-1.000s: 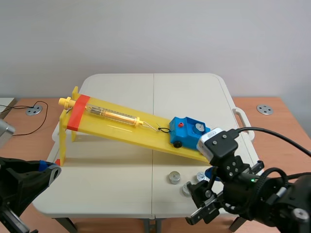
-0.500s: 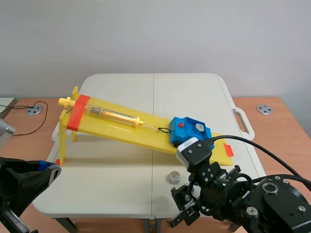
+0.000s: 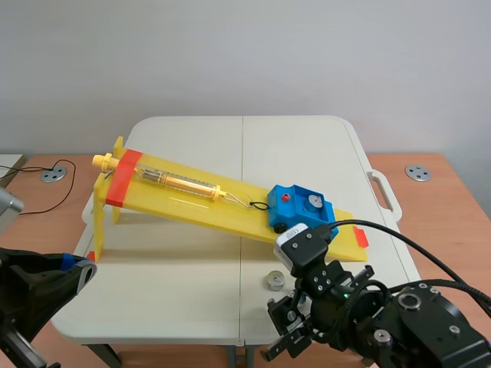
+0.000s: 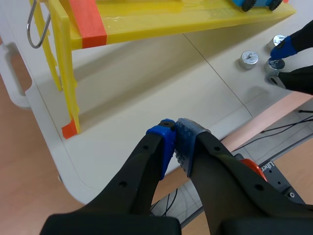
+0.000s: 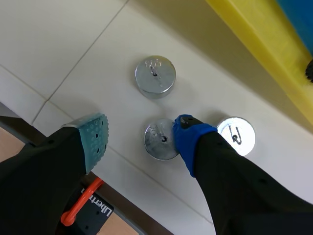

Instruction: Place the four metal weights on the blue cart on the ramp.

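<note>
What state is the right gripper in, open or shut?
Open: right gripper has a clear gap between its grey-green pad and the middle metal weight.

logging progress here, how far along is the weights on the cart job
Done: a first weight seems to sit on the blue cart. In hand: nothing gripped yet; the right gripper is open around the middle weight on the table. Left: that one, the far weight ahead of it and the side weight beyond its blue pad. The left gripper is shut by the ramp's raised end.
</note>
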Controlling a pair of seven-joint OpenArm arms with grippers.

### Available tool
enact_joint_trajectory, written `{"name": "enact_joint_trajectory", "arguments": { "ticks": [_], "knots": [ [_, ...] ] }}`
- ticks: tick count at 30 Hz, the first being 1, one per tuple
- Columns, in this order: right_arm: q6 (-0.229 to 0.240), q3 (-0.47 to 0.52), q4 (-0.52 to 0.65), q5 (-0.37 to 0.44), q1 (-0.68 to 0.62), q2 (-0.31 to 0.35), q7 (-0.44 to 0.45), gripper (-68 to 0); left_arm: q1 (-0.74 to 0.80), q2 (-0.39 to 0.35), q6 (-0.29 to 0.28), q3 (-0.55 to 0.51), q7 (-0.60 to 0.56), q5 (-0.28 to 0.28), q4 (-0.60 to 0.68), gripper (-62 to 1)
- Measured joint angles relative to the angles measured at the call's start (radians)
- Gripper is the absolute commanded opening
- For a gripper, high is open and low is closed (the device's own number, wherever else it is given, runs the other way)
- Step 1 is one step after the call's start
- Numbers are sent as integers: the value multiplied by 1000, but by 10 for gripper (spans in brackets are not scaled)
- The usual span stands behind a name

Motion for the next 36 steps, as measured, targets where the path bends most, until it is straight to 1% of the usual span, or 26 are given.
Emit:
{"name": "enact_joint_trajectory", "arguments": {
  "ticks": [5,14,18,22,31,33,36],
  "knots": [
    [0,-5,-15,0,19,-3,7,-441,0,0,0,0,0,0,0,-573],
    [0,-5,-15,0,20,-2,4,-587,0,0,0,0,0,0,0,-573],
    [-18,-5,-15,0,21,-3,3,-663,0,0,0,0,0,0,0,-573],
    [-32,-5,-15,0,20,-3,3,-669,0,0,0,0,0,0,0,-573],
    [-33,16,-11,10,20,-2,-11,-669,0,0,0,0,0,0,0,-573],
    [-33,27,5,16,15,-2,-21,-669,0,0,0,0,0,0,0,-573],
    [-33,50,63,19,-6,1,-28,-669,0,0,0,0,0,0,0,-573]
  ]
}}
